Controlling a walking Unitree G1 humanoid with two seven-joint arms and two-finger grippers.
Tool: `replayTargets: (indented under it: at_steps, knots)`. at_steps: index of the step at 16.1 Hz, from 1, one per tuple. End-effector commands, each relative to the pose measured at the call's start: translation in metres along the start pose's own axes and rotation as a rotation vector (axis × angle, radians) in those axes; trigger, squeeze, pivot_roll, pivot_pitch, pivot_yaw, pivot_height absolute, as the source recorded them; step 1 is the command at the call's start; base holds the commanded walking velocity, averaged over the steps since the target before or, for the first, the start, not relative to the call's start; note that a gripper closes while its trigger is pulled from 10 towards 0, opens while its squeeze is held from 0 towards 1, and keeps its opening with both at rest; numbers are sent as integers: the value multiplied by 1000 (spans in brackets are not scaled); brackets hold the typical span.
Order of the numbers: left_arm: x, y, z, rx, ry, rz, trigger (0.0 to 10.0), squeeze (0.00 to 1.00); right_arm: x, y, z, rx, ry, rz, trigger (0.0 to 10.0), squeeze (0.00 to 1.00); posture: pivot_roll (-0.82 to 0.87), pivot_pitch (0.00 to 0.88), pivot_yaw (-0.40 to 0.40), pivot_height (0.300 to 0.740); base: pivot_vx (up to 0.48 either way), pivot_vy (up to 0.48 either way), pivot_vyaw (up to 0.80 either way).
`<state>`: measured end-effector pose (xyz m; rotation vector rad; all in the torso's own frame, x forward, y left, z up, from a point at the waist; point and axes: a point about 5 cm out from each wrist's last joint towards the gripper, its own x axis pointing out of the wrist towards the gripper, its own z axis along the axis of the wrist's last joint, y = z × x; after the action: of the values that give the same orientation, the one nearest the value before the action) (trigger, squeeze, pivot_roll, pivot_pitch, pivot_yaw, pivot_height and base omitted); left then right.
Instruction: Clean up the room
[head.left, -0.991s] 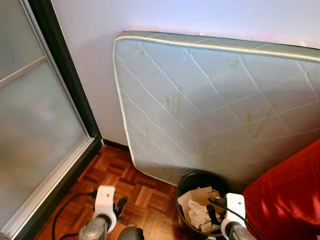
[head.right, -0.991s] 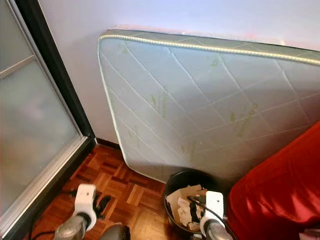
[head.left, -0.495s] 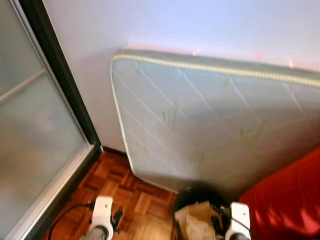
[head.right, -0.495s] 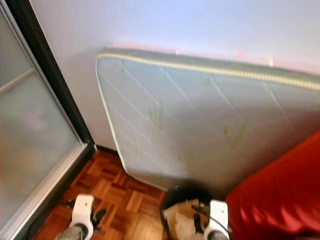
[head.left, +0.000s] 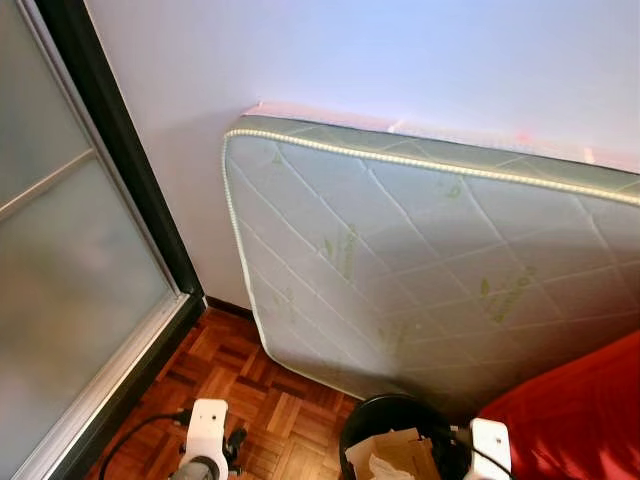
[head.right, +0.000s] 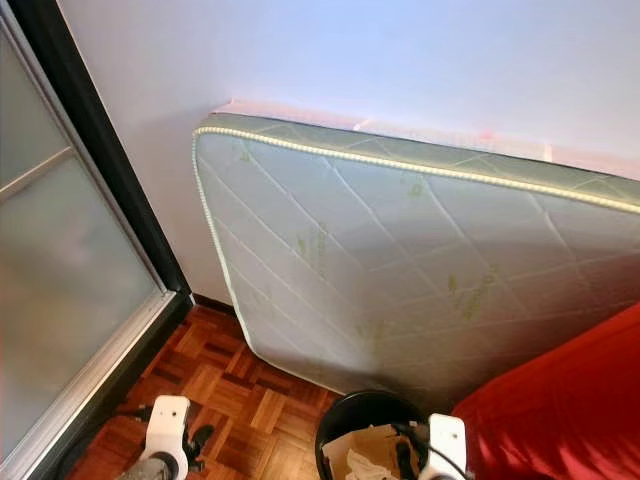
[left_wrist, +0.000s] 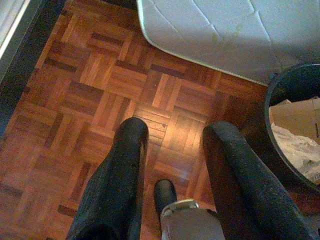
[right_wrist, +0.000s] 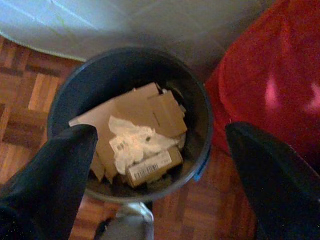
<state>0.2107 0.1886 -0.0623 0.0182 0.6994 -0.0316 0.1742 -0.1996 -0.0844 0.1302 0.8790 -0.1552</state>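
Parquet floor lies under your spread left gripper, while your right gripper gapes above the bin of cardboard.

The whole scene has shifted downward in both eye views since one second ago, which indicates camera motion, not object motion. The black bin and both wrists now sit lower in frame. The blur present half a second ago has cleared. The right gripper appears to remain above the bin.
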Motion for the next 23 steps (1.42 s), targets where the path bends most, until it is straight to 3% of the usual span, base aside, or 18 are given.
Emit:
replayTargets:
  at_steps: [1,8,14,23]
  knots:
    - [-2,1,-9,13,44,0,10000,0,-2,-5,-7,-8,32,-1,10000,0,75,0,-14,740,0,0,0]
    - [-2,2,-10,-14,55,6,10000,0,-8,-15,-22,-33,89,12,10000,0,75,0,-11,740,0,0,0]
    - [-3,3,-12,-7,67,6,10000,0,-5,-4,-21,-25,103,25,10000,0,80,0,-5,740,0,414,0]
    - [-5,3,-18,2,94,-1,10000,0,-5,-1,-22,-39,120,34,10000,0,80,0,-4,740,0,148,0]
